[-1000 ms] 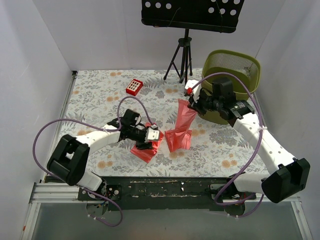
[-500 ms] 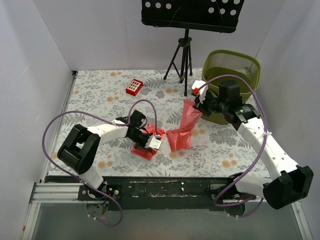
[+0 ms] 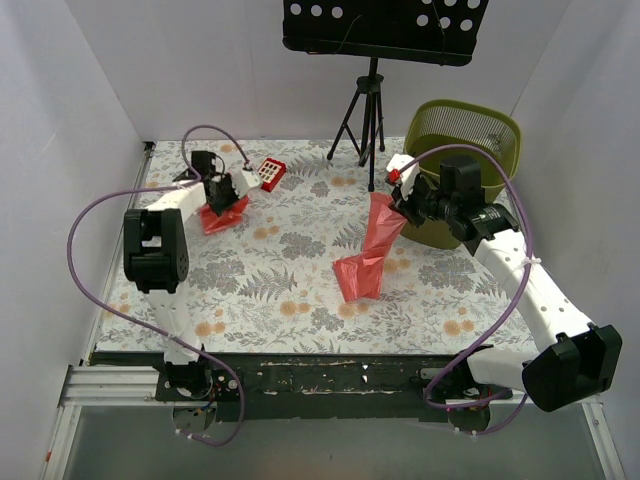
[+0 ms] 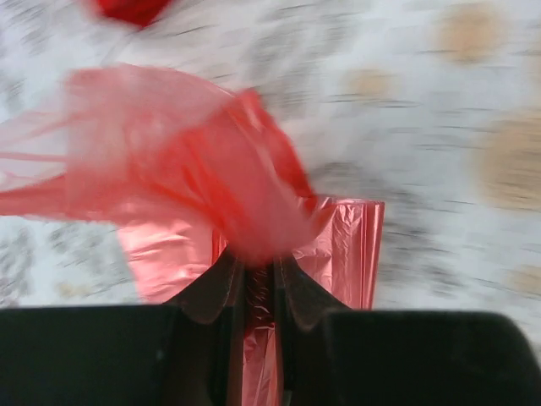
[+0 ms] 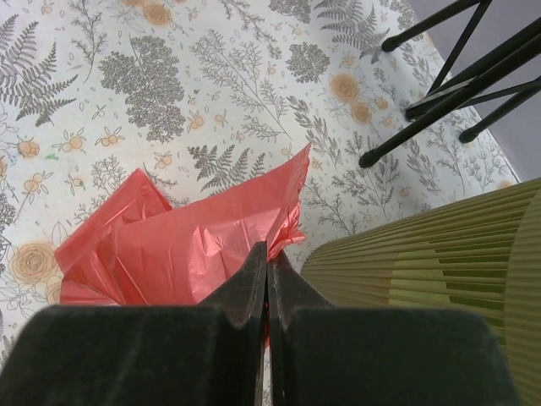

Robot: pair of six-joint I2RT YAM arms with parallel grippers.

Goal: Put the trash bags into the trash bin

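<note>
so the left gripper (image 4: 258, 269) is pinched shut on one red bag (image 3: 222, 214) over by the little red box (image 3: 268, 172) (wrist view's pretty blurry), right gripper (image 5: 267, 250) is clamped on the other red bag (image 3: 366, 258), which dangles just beside the green bin (image 3: 508, 135)

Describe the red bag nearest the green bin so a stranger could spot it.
Start at the olive-green trash bin at the scene's far right. Just left of it, the right gripper pinches a long red trash bag that hangs to the tablecloth. The other red bag, far left, is bunched; this one is stretched tall.
</note>
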